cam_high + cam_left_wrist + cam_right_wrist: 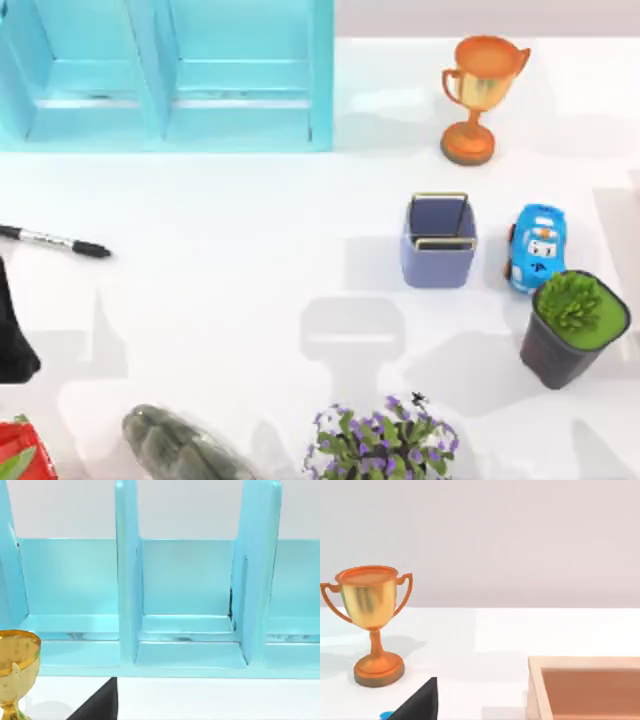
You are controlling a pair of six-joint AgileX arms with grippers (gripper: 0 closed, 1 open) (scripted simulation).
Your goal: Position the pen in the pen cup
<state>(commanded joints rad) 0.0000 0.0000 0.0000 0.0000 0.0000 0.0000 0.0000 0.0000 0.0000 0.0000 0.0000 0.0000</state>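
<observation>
The pen (55,241) lies flat on the white table at the far left, black at both ends with a silvery middle, nearly level and tipped slightly down to the right. The pen cup (438,245), a square periwinkle box with a thin gold rim, stands upright right of centre with nothing inside. My left gripper (12,335) is a dark shape at the table's left edge, a little nearer the front than the pen and apart from it. A dark wedge of my right gripper (420,702) shows in the right wrist view, facing the trophy.
A light-blue shelf unit (170,75) stands at the back left. An orange-gold trophy (480,95) is behind the cup. A blue toy car (537,247) and a dark pot with a green plant (572,330) sit to the cup's right. Purple flowers (385,440), a grey-green lump (175,445) and a red item (20,450) line the front. A wooden tray (585,685) lies near the right arm.
</observation>
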